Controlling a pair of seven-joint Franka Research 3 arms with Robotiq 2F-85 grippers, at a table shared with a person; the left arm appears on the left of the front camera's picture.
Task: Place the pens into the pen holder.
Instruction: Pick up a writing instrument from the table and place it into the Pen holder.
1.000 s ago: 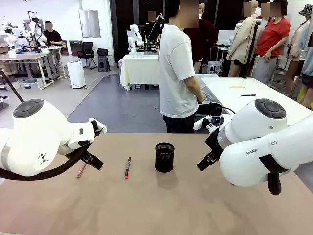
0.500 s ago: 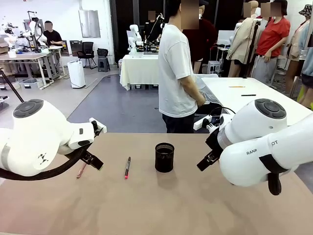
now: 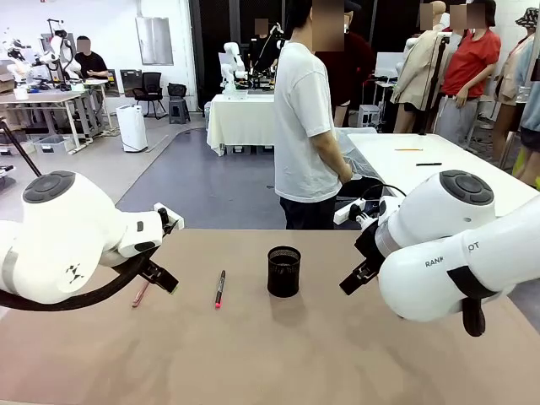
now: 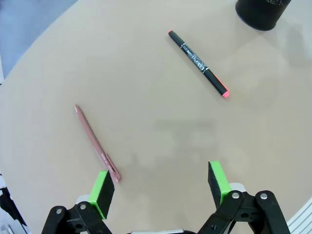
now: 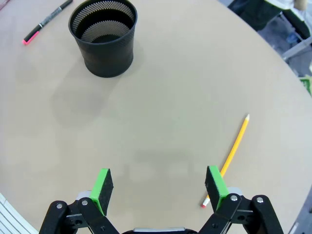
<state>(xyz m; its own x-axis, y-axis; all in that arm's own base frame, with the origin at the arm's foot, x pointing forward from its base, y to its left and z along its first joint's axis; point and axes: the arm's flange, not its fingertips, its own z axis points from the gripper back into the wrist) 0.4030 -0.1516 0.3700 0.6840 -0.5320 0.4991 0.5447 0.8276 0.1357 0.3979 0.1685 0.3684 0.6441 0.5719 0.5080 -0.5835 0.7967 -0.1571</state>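
Your tan straight-edged table [image 3: 278,354] carries a small black wire-mesh cylindrical pen holder [image 3: 283,271], standing upright near the middle of the far half. A person in a white T-shirt [image 3: 308,126] stands beyond the far edge, turned sideways.

Your left gripper [image 3: 162,277] hangs low over the table's left side. In the left wrist view, the left gripper [image 4: 161,183] is spread wide, its green pads [image 4: 103,193] well apart with nothing between them. A slim pinkish-red pen [image 4: 96,145] lies flat on the table, one end just beside the left-hand pad in that picture. In the front view this pinkish-red pen [image 3: 140,293] is partly covered by the gripper. A black marker pen with a pink-red tip [image 4: 198,64] lies flat farther off, between the gripper and the pen holder [image 4: 263,12]. From the front, the marker [image 3: 219,288] rests to the left of the holder, apart from it.

Your right gripper [image 3: 354,277] hangs to the right of the holder. In the right wrist view, the right gripper [image 5: 158,183] is also spread wide and holds nothing. An orange-yellow pencil [image 5: 236,139] lies flat on the table, and the right-hand pad overlaps its lower part in that picture. The pen holder [image 5: 103,36] stands ahead, open mouth up, with the marker [image 5: 46,20] beyond it.
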